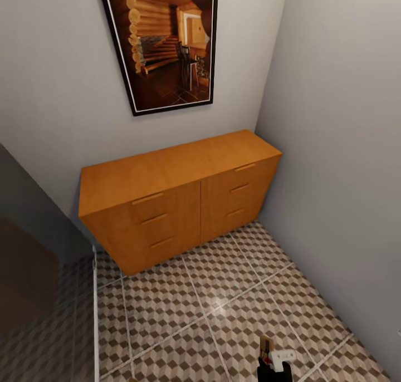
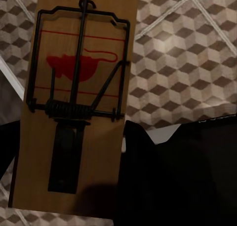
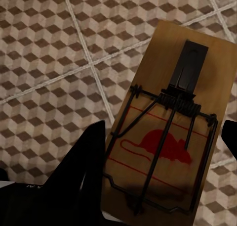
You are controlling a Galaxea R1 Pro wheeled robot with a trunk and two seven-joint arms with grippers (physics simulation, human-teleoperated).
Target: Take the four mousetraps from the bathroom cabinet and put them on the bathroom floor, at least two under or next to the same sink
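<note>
- Looking down from the head camera, I see the cabinet (image 1: 184, 195) standing against the back wall in the corner, all six drawers pushed in, its top bare.
- A framed picture (image 1: 167, 39) of a log-cabin interior hangs on the wall above the cabinet.
- The bathroom floor (image 1: 223, 309) with its cube-pattern tiles spreads from the cabinet's foot toward me; a dark smoky glass panel (image 1: 33, 270) stands at the left of the head view.
- At the bottom edge of the head view, the right end effector (image 1: 274, 360) pokes into view with a mousetrap held upright in it.
- In the left wrist camera, the left end effector (image 2: 69, 186) is pinching a mousetrap (image 2: 74, 102): a wooden plate with a red mouse print, black wire bar and coiled spring. A dark finger (image 2: 136, 176) presses along one long edge of it, and the tiled floor shows behind it.
- In the right wrist camera, the right end effector (image 3: 148, 186) is pinching a second mousetrap (image 3: 168, 132) of the same kind, tilted across the frame, with a dark finger (image 3: 81, 171) against its edge.
- Both traps hang above the floor tiles, apart from them, and are well apart from the cabinet.
</note>
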